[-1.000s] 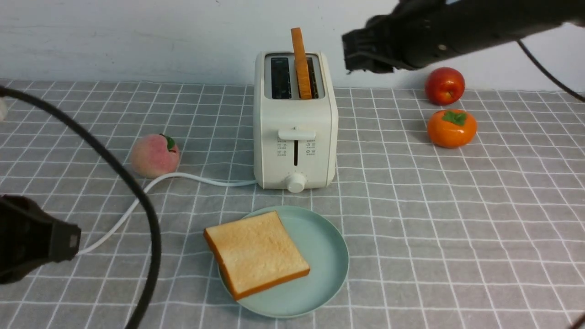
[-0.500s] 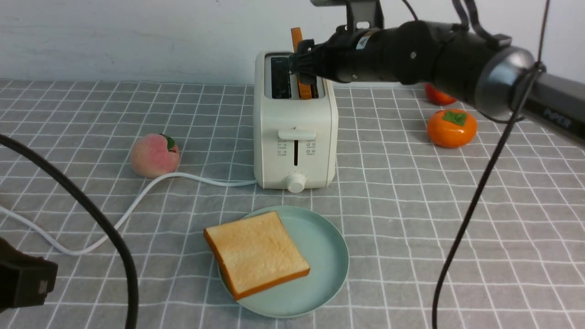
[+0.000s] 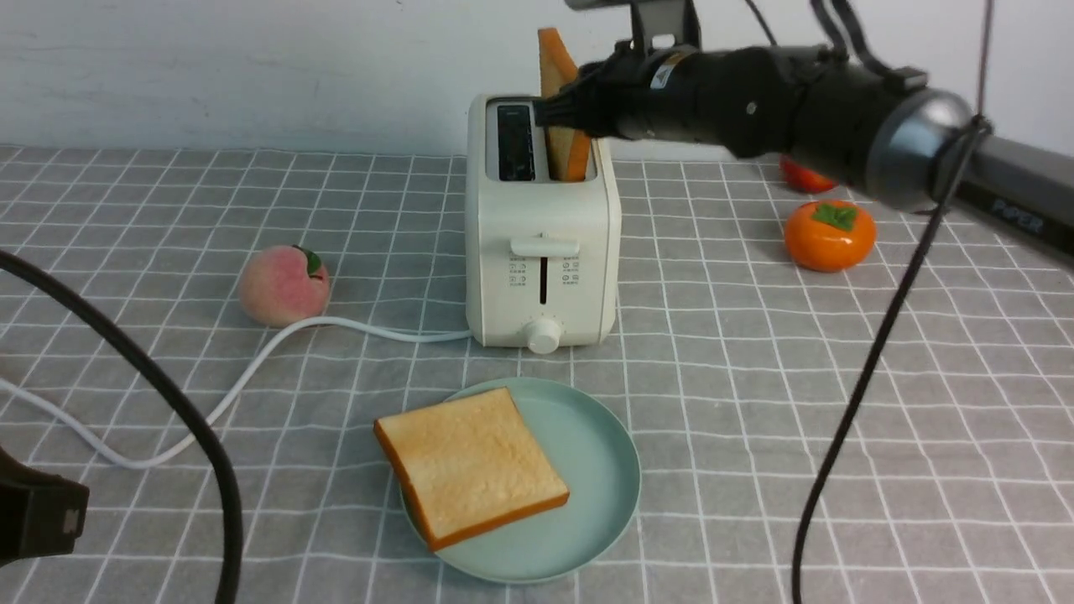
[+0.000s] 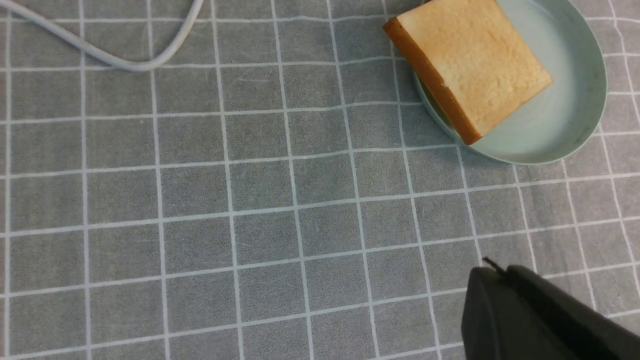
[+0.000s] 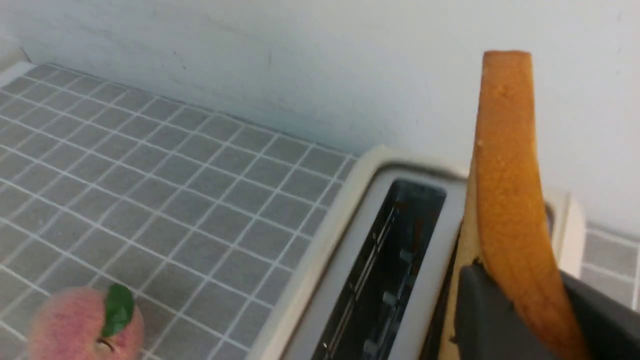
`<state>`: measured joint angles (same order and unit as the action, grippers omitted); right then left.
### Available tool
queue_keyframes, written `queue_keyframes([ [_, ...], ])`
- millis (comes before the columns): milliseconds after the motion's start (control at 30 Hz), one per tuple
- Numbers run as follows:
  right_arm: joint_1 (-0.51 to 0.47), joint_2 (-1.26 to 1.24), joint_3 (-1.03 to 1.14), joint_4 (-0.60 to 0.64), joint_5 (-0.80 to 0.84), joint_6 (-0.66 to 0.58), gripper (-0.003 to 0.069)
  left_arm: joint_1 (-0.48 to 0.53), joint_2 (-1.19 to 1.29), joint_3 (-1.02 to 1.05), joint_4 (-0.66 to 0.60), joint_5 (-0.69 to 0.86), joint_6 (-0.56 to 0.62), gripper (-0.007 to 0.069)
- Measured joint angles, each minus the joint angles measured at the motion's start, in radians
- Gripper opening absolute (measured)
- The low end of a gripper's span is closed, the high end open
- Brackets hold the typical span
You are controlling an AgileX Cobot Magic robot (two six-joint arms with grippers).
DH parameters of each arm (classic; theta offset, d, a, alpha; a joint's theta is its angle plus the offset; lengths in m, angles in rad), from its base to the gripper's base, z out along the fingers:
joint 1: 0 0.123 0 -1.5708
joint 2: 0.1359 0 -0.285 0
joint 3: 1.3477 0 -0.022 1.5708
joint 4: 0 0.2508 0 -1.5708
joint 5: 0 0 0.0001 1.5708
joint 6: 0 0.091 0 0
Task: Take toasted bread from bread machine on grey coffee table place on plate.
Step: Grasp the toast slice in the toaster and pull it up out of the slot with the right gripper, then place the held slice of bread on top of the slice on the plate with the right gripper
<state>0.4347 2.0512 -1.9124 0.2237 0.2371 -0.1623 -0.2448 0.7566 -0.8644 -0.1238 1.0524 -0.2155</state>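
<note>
The right fingers clamp the second slice, tilted and half out of the bread machine—next, lift it clear and lay it on the plate beside the first slice. The left fingers sit closed, idle.

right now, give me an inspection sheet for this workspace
surface: grey coffee table, checked cloth, flat
job's things: plate slice lies flat on the plate; slot slice stands tilted in the bread machine, right slot; left slot empty
clutter: peach, persimmon, apple partly hidden
grippers: right gripper shut on slot slice; left gripper shut, holding nothing
cables: white cord on cloth; black cables loop near both arms
surroundings: white wall
</note>
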Motion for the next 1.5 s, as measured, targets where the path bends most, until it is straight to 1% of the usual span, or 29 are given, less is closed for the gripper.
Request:
queue_keyframes([
  [133, 0.0, -0.209, -0.001, -0.002, 0.13, 0.0, 0.0108, 0.0, 0.0, 0.0, 0.001, 0.0, 0.0, -0.0014],
  [167, 0.0, -0.309, -0.004, 0.003, 0.217, 0.0, 0.0108, 0.0, 0.0, 0.0, 0.001, 0.0, 0.0, -0.0014],
  [233, -0.001, -0.418, -0.01, 0.007, 0.366, 0.0, 0.0108, 0.0, 0.0, 0.0, 0.004, 0.0, 0.0, -0.0014],
  [267, -0.002, -0.446, -0.012, 0.008, 0.427, 0.0, 0.0108, 0.0, 0.0, 0.0, 0.005, 0.0, 0.0, -0.0014],
  [300, -0.004, -0.462, -0.012, 0.01, 0.443, 0.0, 0.0108, 0.0, 0.0, 0.0, 0.005, 0.0, 0.0, -0.0014],
  [333, -0.013, -0.503, -0.012, 0.027, 0.54, 0.004, 0.0108, 0.0, 0.0, 0.0, 0.007, 0.0, 0.0, -0.0014],
  [433, -0.06, -0.556, 0.027, 0.116, 0.79, 0.007, 0.0108, 0.0, 0.0, 0.0, 0.009, 0.0, 0.0, -0.0014],
  [500, -0.085, -0.562, 0.089, 0.196, 0.873, -0.022, 0.0108, 0.0, 0.0, 0.0, 0.009, 0.0, 0.0, -0.0014],
  [533, -0.09, -0.562, 0.097, 0.217, 0.884, -0.026, 0.0108, 0.0, 0.0, 0.0, 0.009, 0.0, 0.0, -0.0014],
  [567, -0.102, -0.555, 0.176, 0.319, 0.91, -0.072, 0.0108, 0.0, 0.0, 0.0, 0.012, 0.0, 0.0, -0.0014],
  [633, -0.106, -0.544, 0.267, 0.434, 0.911, -0.136, 0.0108, 0.0, 0.0, 0.0, 0.012, 0.0, 0.0, -0.0014],
  [667, -0.106, -0.537, 0.302, 0.464, 0.909, -0.154, 0.0108, 0.0, 0.0, 0.0, 0.012, 0.0, 0.0, -0.0014],
  [700, -0.106, -0.513, 0.393, 0.586, 0.89, -0.244, 0.0108, 0.0, 0.0, 0.0, 0.012, 0.0, 0.0, -0.0014],
  [800, -0.105, -0.447, 0.525, 0.814, 0.821, -0.391, 0.0108, 0.0, 0.0, 0.0, 0.013, 0.001, 0.0, -0.0014],
  [833, -0.105, -0.424, 0.552, 0.853, 0.803, -0.43, 0.0108, 0.0, 0.0, 0.0, 0.013, 0.002, 0.0, -0.0014],
  [900, -0.105, -0.364, 0.6, 0.977, 0.74, -0.498, 0.0108, 0.0, 0.0, 0.0, 0.015, 0.006, 0.0, -0.0014],
  [1033, -0.105, -0.255, 0.626, 1.108, 0.673, -0.536, 0.0108, 0.0, 0.0, 0.0, 0.021, 0.018, 0.001, -0.0014],
  [1133, -0.105, -0.214, 0.627, 1.135, 0.642, -0.538, 0.0128, 0.0, 0.0, 0.0, 0.027, 0.023, 0.001, -0.0014],
  [1167, -0.105, -0.186, 0.627, 1.143, 0.619, -0.539, 0.0165, 0.0, 0.0, 0.0, 0.031, 0.027, 0.001, -0.0014],
  [1200, -0.105, -0.18, 0.627, 1.144, 0.612, -0.539, 0.0183, 0.0, 0.0, 0.0, 0.031, 0.027, 0.001, -0.0014],
  [1233, -0.105, -0.166, 0.627, 1.144, 0.603, -0.539, 0.0211, 0.0, 0.0, 0.0, 0.031, 0.027, 0.001, -0.0014],
  [1267, -0.105, -0.147, 0.627, 1.135, 0.586, -0.54, 0.0275, 0.0, 0.0, 0.0, 0.031, 0.027, 0.002, -0.0014],
  [1300, -0.105, -0.145, 0.627, 1.13, 0.583, -0.54, 0.0292, 0.0, 0.0, 0.0, 0.031, 0.027, 0.003, -0.0014],
  [1367, -0.108, -0.136, 0.628, 1.105, 0.571, -0.541, 0.035, 0.0, 0.0, 0.0, 0.032, 0.027, 0.007, -0.0014],
  [1400, -0.122, -0.134, 0.628, 1.061, 0.569, -0.542, 0.0426, 0.0, 0.0, 0.0, 0.032, 0.031, 0.015, -0.0014],
  [1433, -0.122, -0.134, 0.628, 1.056, 0.569, -0.542, 0.0426, 0.0, 0.0, 0.0, 0.032, 0.031, 0.015, -0.0014],
  [1467, -0.138, -0.134, 0.621, 1.022, 0.575, -0.542, 0.0472, 0.0, 0.0, 0.0, 0.032, 0.032, 0.019, -0.0014],
  [1500, -0.152, -0.136, 0.613, 0.99, 0.582, -0.542, 0.0494, 0.0, 0.0, 0.0, 0.032, 0.032, 0.019, -0.0014],
])
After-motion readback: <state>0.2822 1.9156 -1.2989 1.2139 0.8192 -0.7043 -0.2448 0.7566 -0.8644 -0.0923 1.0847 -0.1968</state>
